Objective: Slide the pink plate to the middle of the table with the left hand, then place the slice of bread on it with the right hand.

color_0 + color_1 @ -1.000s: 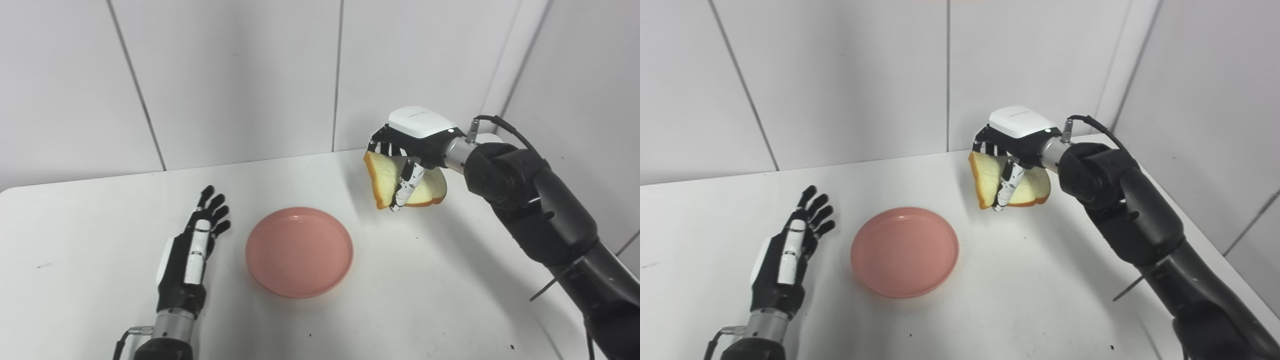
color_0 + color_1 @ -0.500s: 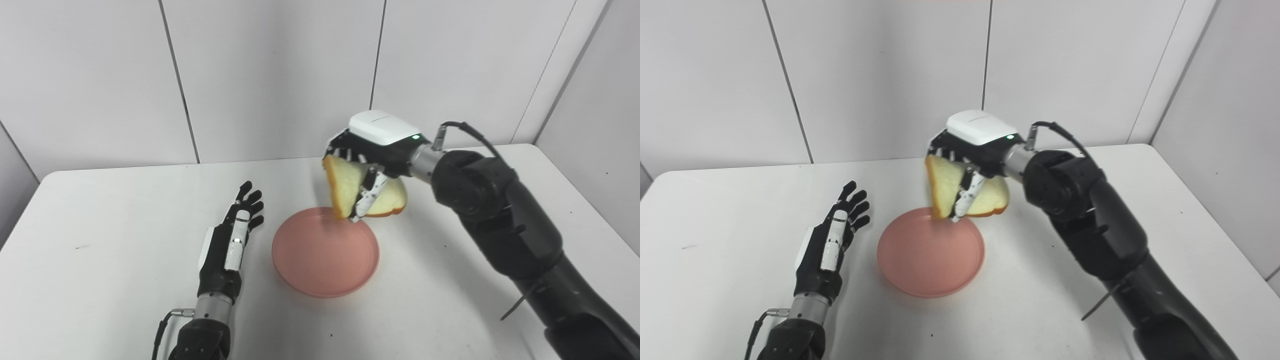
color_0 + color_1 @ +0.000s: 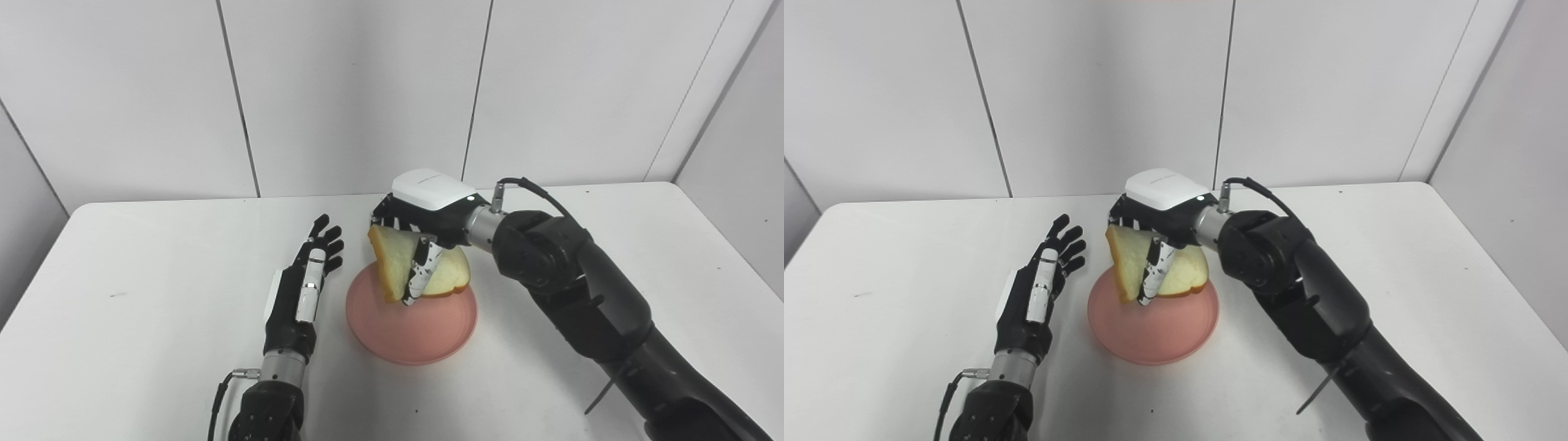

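While the right hand (image 3: 422,223) grips the bent slice of bread (image 3: 407,269) above the pink plate (image 3: 411,327), the bread hangs tilted. The left hand (image 3: 303,291) rests beside the plate, empty, fingers spread.

Pink plate (image 3: 411,327): round, shallow, lying flat and upright near the middle of the counter (image 3: 122,257). Slice of bread (image 3: 416,274): pale crumb, golden crust, folded, held tilted above the plate's far half, apparently not touching it.
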Robot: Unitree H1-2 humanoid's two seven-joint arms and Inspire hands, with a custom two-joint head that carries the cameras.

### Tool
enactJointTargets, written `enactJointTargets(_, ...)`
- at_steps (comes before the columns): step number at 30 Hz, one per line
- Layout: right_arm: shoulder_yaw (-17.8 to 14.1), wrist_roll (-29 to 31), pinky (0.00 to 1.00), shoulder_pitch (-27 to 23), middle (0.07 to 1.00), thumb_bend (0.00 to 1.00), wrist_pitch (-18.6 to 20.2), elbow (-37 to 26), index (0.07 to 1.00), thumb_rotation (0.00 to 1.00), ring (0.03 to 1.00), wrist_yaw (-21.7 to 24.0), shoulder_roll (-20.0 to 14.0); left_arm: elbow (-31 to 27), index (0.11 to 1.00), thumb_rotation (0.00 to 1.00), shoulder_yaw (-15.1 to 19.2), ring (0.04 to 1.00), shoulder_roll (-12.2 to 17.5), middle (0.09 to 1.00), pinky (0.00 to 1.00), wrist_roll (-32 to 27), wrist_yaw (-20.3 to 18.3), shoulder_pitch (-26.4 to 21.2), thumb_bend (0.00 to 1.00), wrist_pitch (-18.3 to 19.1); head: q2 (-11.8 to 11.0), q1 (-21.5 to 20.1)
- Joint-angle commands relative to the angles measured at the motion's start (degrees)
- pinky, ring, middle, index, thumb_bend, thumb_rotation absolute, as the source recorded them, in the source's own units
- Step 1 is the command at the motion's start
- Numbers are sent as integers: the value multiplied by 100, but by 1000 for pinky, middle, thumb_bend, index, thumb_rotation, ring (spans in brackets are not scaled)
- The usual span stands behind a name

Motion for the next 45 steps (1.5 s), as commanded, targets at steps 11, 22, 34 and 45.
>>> enactJointTargets(11, 123, -43, 314, 54, 429, 519, -420, 187, 527, 0, 386, -134, -51, -282, 897, 1000, -5, 887, -67, 898, 874, 62, 16, -235, 422, 62, 77, -19)
enactJointTargets(22, 120, -153, 341, 151, 459, 507, -547, 532, 555, 0, 362, -361, 14, -329, 898, 1000, 17, 889, -61, 899, 888, 6, -10, -239, 429, 112, 132, -20)
enactJointTargets(34, 172, -261, 405, 164, 505, 508, -601, 802, 549, 0, 383, -644, 45, -333, 893, 1000, -1, 880, -77, 893, 872, 71, 31, -228, 429, 85, 160, -10)
enactJointTargets(45, 183, -398, 448, 162, 601, 725, -487, 695, 702, 49, 553, -615, 39, -423, 893, 1000, -2, 886, -73, 895, 883, 46, 3, -231, 428, 196, 202, -23)
